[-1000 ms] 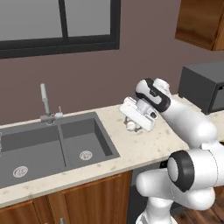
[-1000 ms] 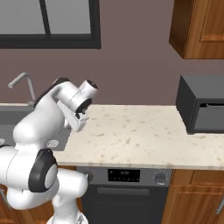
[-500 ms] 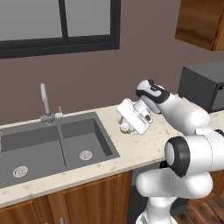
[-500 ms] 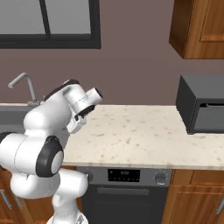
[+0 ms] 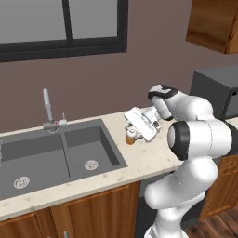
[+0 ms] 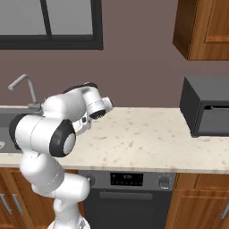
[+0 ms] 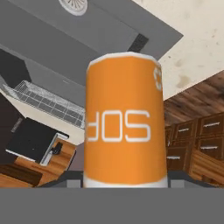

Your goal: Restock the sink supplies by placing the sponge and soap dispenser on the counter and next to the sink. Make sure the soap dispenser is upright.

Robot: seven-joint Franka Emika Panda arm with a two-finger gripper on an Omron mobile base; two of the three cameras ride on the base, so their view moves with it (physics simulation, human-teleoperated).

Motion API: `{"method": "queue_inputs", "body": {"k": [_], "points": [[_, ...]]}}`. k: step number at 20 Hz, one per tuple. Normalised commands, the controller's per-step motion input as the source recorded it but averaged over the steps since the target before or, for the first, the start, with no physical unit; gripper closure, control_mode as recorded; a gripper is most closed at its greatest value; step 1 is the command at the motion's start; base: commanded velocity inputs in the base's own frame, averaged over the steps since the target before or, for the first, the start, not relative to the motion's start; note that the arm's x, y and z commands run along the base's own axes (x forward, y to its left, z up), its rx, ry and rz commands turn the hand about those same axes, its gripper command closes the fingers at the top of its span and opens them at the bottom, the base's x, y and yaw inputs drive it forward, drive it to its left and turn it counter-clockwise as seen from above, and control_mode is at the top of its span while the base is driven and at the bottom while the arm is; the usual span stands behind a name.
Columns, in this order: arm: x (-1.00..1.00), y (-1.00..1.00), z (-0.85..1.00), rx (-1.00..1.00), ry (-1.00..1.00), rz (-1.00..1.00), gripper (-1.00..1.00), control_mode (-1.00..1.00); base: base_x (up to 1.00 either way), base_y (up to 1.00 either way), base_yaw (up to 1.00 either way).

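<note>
The gripper (image 5: pixel 135 131) pinches the soap dispenser (image 5: pixel 131 136), an orange bottle, just above the counter (image 5: pixel 153 155) near the sink's (image 5: pixel 56 155) right rim. Judged risk: released while tilted, it could topple into the basin.

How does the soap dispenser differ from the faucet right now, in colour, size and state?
The soap dispenser is a small orange bottle; the faucet is a tall, thin grey spout. The soap dispenser is clamped in the gripper to the right of the sink, while the faucet stands free behind the basins. From the hand view the bottle's lettering reads reversed. Both sit along the counter.
</note>
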Motion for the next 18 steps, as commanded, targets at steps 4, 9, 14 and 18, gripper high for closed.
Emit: {"method": "queue_inputs", "body": {"k": [4, 9, 14, 18], "points": [[0.10, -0.03, -0.34, 0.08, 0.00, 0.00, 1.00, -1.00, 0.00, 0.00, 0.00], [0.04, 0.00, -0.21, 0.00, -0.01, -0.06, 1.00, -1.00, 0.00, 0.00, 0.00], [0.27, 0.00, 0.00, 0.00, 0.03, -0.11, 1.00, -1.00, 0.00, 0.00, 0.00], [0.38, 0.00, -0.11, 0.00, 0.08, -0.06, 1.00, -1.00, 0.00, 0.00, 0.00]]}}
